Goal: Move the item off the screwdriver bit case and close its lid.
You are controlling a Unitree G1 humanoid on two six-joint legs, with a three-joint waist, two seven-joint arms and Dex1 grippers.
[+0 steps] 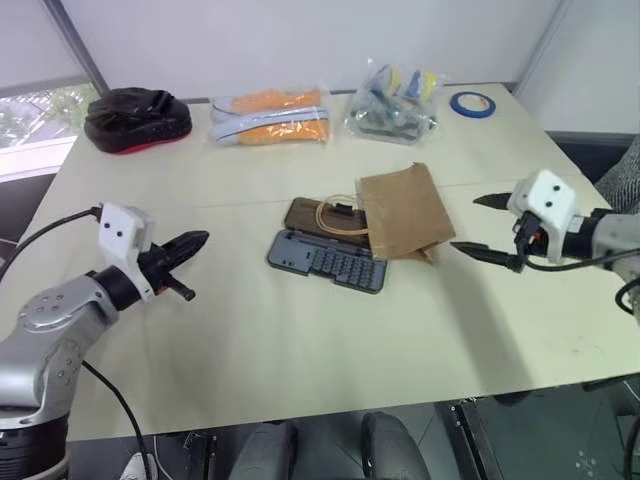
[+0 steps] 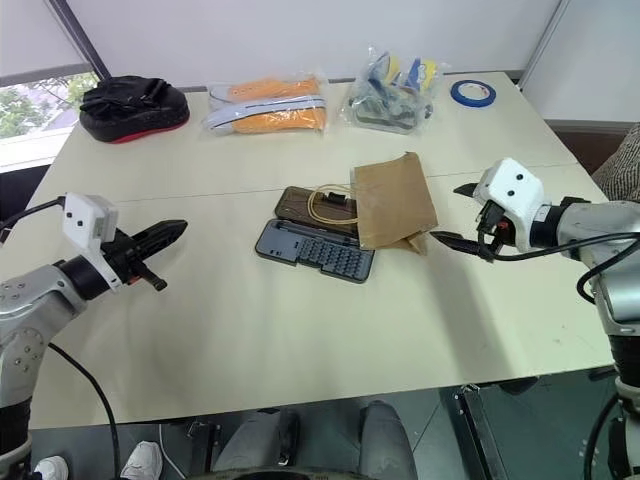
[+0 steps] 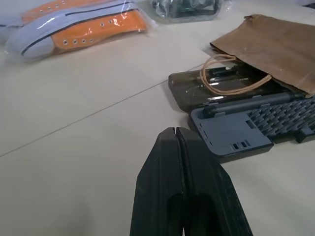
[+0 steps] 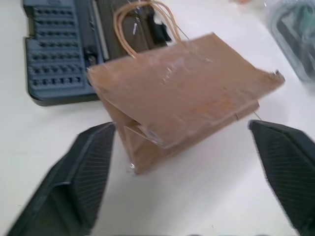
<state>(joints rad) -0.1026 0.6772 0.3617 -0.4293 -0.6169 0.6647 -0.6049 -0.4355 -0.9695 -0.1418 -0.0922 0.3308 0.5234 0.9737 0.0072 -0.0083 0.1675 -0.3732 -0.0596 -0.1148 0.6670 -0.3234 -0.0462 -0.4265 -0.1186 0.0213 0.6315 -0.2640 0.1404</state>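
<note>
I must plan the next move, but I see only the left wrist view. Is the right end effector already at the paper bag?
Observer: It is beside the paper bag, at the bag's far end from the handles. The right end effector is open, one finger on each side of that end, not touching it.
Operator: Does the bag lie fully on the case?
Observer: No. It covers only one end of the bit case; its other end lies on the table.
Operator: And the lid?
Observer: The lid lies open and flat, with the bag's handles across it.
Operator: What stands behind the case?
Observer: Two clear bags, one with orange shoes in it, near the table's far edge.
</note>
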